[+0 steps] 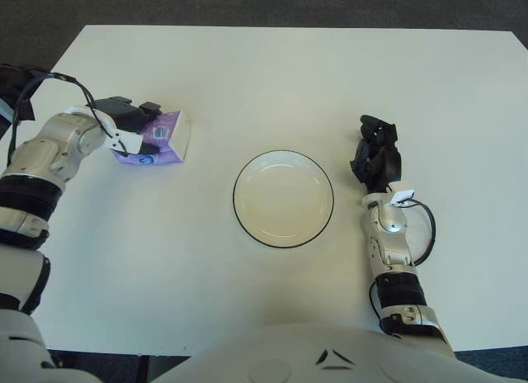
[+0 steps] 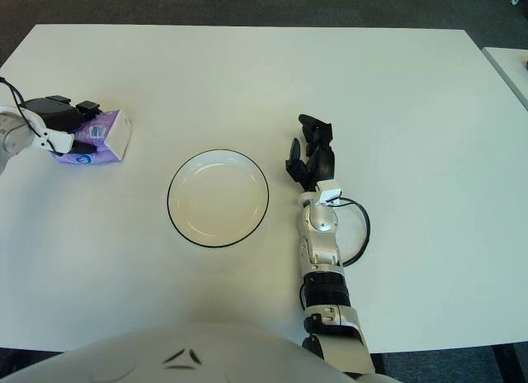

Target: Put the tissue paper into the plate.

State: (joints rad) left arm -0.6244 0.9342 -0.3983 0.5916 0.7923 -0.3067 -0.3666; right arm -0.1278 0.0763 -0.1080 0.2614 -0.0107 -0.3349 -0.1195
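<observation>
White bench [image 1: 272,78] is seen under everything. Near its left edge the purple tissue paper pack [image 1: 157,139] is grasped by the left hand [image 1: 124,123]; its label cannot be read. The plate [image 1: 284,199] lies centrally, the right hand [image 1: 375,152] beside it, fingers relaxed.

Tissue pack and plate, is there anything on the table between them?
No. In both eye views only bare table separates the tissue pack, held by the left hand, from the plate.
</observation>
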